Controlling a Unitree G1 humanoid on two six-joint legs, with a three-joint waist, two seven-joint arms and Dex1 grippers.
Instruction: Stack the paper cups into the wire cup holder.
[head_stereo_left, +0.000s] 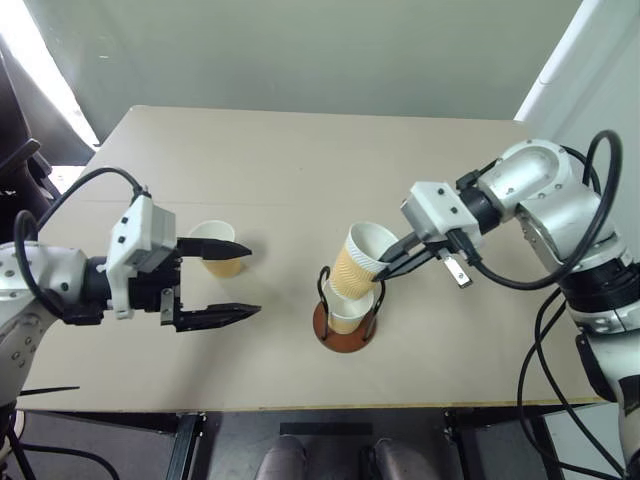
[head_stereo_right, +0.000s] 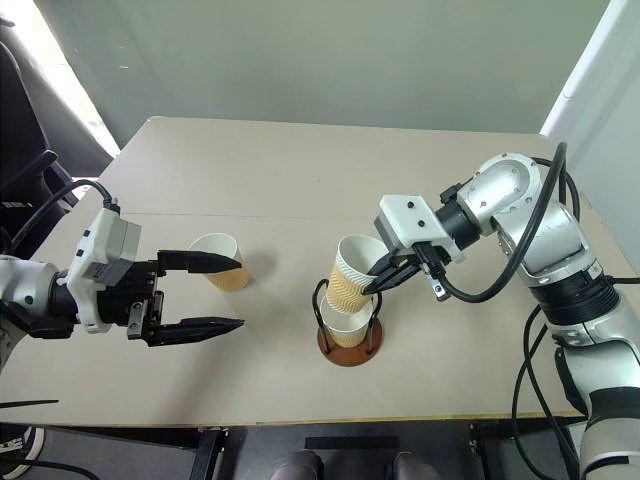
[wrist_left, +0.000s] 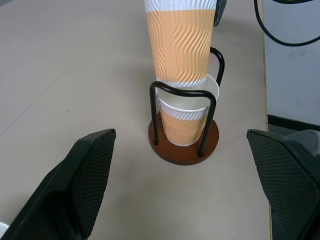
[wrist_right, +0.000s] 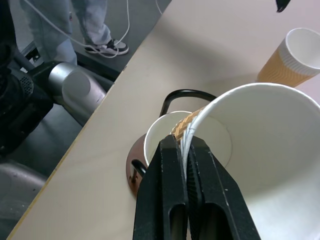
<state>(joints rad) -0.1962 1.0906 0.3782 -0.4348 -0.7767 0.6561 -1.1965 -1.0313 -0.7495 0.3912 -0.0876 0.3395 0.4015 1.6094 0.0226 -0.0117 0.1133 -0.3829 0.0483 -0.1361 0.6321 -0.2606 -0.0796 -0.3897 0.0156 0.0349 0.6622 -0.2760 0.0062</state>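
R gripper (wrist_right: 186, 165) jaws pinch rim of paper cup (head_stereo_left: 358, 261), tilted, base in wire cup holder (head_stereo_left: 345, 320) w/ another cup (wrist_left: 186, 120). L gripper (head_stereo_left: 232, 283) jaws spread wide, third cup (head_stereo_left: 217, 248) just beyond.

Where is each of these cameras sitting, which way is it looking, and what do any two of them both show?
Head views: up on the head, looking down over the table; both arms show, left hand open, right hand pinching the held cup.
Left wrist view: along its open fingers toward the wire cup holder.
Right wrist view: along its shut fingers on the cup's rim; spare cup beyond.
Shared: the holder, nested cup, held cup.
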